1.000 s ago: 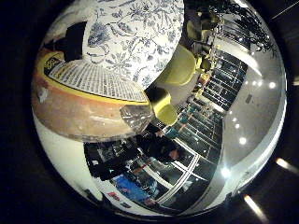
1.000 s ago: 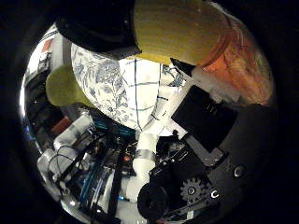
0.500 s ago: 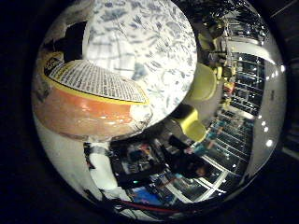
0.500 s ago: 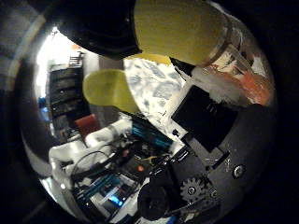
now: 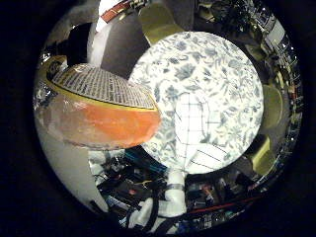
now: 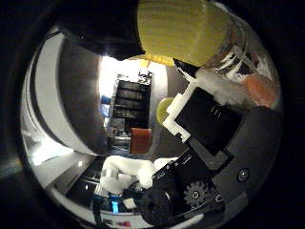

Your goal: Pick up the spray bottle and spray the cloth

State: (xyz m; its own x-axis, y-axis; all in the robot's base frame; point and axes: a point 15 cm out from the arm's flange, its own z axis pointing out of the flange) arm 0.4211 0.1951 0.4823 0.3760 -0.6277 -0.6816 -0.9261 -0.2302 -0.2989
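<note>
The hand (image 6: 209, 157) grips the spray bottle (image 5: 94, 116) above the cloth (image 5: 197, 143) on the desk (image 5: 207, 64); next it must press the trigger.

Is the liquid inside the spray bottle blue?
No, the liquid in the spray bottle is orange, as the little finger side palm view shows below the bottle's label.

Right hand of white and black parts (image 6: 205, 157), seen from its own palm. Its fingers (image 6: 200, 114), built of black blocks with white brackets and a small geared part, curl in close across the palm and clamp the clear spray bottle with orange liquid and a ribbed yellow collar (image 5: 96, 116), which lies hard against the palm.
</note>
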